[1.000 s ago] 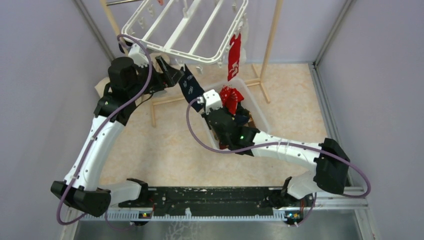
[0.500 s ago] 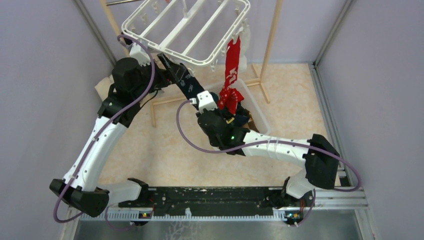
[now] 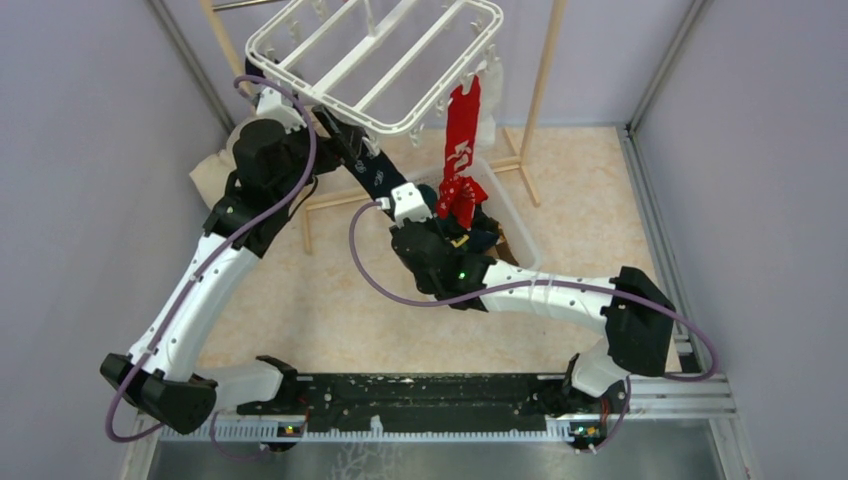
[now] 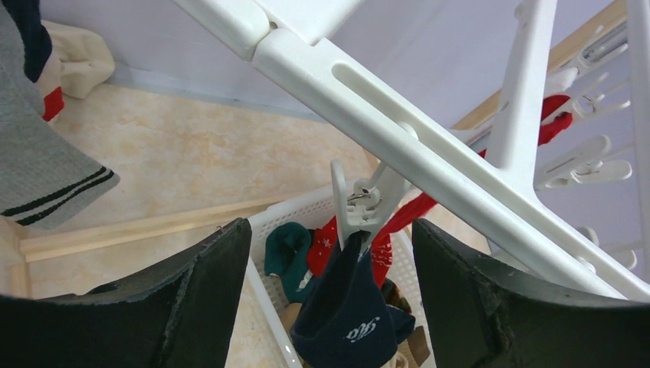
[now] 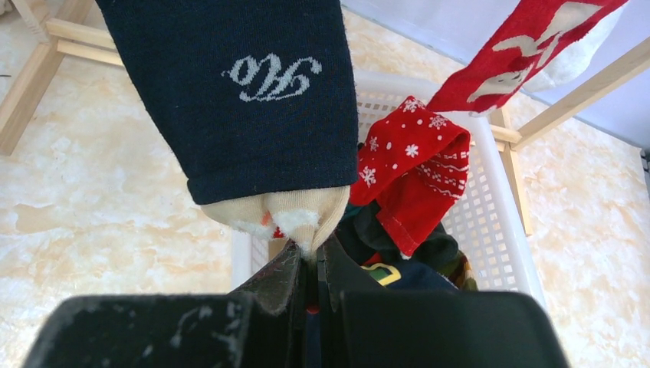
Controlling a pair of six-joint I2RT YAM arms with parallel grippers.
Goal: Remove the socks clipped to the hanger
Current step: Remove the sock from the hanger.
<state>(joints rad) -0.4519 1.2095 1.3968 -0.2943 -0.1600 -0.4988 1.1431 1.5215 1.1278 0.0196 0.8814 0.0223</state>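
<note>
R gripper (image 5: 310, 264) pinches toe of navy sock (image 5: 245, 100), so best pull steadily down while L gripper (image 4: 329, 230) (fingers (image 4: 192, 299) wide apart, straddling the clip (image 4: 356, 203)) squeezes it open, w/o jerking hanger (image 4: 398, 130).

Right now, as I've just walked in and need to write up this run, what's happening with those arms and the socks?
The right hand pinches the cream toe of a navy sock, which hangs from a clip on the white hanger. The left hand is open around that clip, with gaps on both sides. A long red sock also hangs from the hanger's edge, and a red snowflake sock lies with others in the white basket below.
</note>
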